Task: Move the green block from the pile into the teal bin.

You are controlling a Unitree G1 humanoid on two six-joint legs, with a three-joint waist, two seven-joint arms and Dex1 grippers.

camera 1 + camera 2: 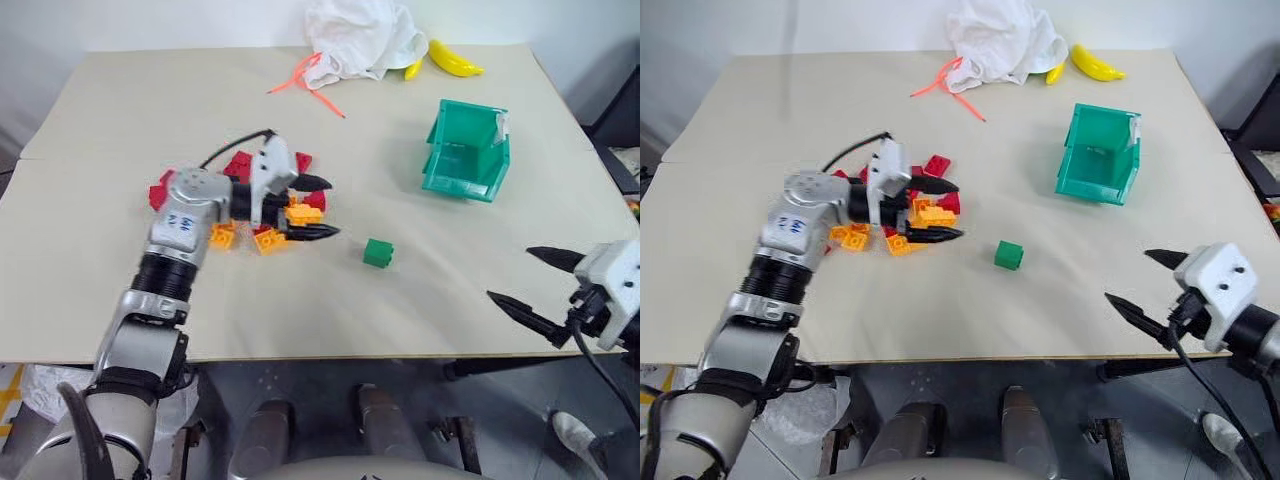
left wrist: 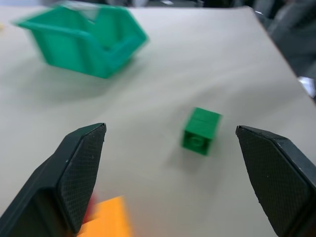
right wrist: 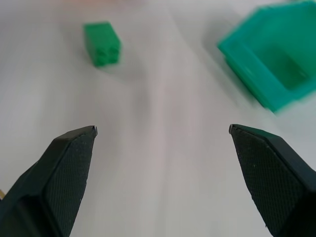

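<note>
The green block (image 1: 378,252) lies alone on the beige surface (image 1: 120,130), just off the tips of the left pincer (image 1: 318,207), between the pile (image 1: 262,215) and the teal bin (image 1: 466,150). The left pincer hangs over the pile's edge, fingers spread wide and holding nothing. The right pincer (image 1: 526,280) hovers at the surface's near right edge, also wide apart and empty, well clear of block and bin.
</note>
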